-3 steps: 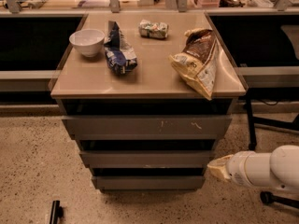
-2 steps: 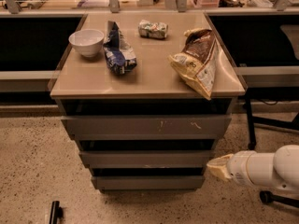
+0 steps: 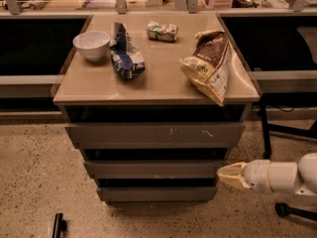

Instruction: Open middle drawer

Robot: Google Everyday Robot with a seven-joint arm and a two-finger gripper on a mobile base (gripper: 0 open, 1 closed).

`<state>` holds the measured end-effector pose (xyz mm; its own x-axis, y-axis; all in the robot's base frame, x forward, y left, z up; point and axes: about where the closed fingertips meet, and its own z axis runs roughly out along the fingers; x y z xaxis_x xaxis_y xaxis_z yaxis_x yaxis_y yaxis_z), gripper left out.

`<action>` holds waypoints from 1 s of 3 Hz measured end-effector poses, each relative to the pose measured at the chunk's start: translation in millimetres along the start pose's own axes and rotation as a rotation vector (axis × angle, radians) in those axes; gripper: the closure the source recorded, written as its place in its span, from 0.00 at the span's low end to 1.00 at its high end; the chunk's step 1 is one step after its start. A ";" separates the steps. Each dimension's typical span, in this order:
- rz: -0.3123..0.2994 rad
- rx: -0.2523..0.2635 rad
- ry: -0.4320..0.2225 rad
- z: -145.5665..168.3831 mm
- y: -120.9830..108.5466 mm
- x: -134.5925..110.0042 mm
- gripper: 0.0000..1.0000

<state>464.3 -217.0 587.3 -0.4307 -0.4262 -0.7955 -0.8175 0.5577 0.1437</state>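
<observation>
The middle drawer [image 3: 153, 169] is the plain grey front between the taller scratched top drawer [image 3: 154, 134] and the small lowest drawer [image 3: 156, 194]. All three fronts step out slightly, each lower one set further in. My gripper [image 3: 221, 173] comes in from the right on a white arm [image 3: 277, 176]. Its tan tip sits at the right end of the middle drawer front, touching or very close to it.
On the cabinet top [image 3: 163, 86] stand a white bowl [image 3: 91, 44], a blue chip bag [image 3: 126, 56], a small crumpled packet [image 3: 162, 31] and a brown-and-yellow bag [image 3: 210, 66] overhanging the front right edge. A black chair base [image 3: 287, 133] stands to the right, on speckled floor.
The gripper has edged slightly left toward the right end of the middle drawer. The drawers and the things on top have not moved.
</observation>
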 end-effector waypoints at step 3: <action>-0.018 -0.016 -0.026 10.1 -6.7 9.3 1.00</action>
<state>469.6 -217.5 573.0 -0.4059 -0.4177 -0.8129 -0.8313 0.5382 0.1385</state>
